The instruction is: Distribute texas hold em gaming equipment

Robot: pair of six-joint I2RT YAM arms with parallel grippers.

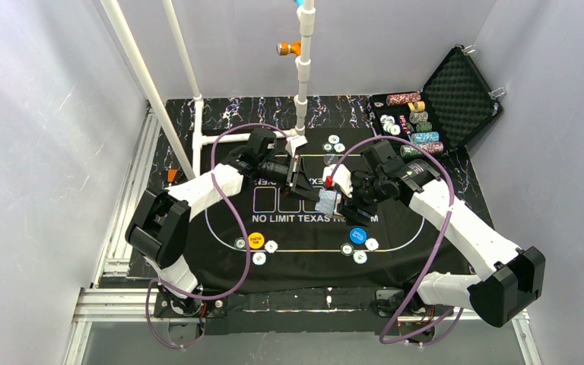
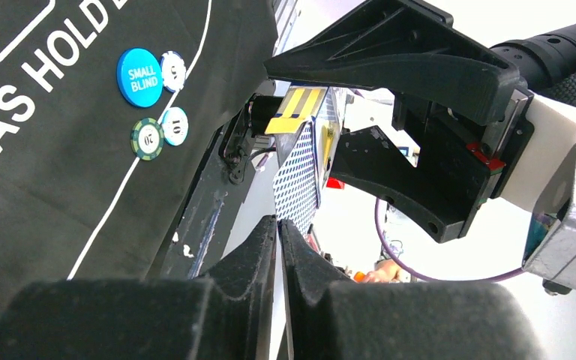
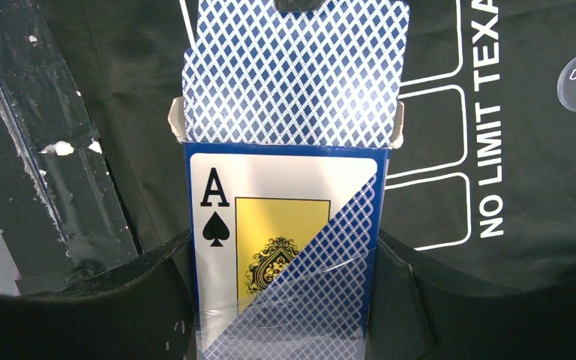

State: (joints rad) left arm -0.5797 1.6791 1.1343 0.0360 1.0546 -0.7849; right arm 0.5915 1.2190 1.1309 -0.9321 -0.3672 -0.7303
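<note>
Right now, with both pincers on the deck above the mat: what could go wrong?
1. The left pincer seems to pinch only the far edge of the playing cards sticking out of the card box. They may slip free, or several could slide out and spill onto the mat.
2. The right pincer grips only the box's lower part, so a tight pull might drag the box out with the cards.

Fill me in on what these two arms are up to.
The right gripper holds an open blue-and-white playing-card box above the black mat. The left gripper has its jaws closed on the blue-patterned cards sticking out of it. A yellow disc and a blue disc sit on the mat with small chips beside them.
</note>
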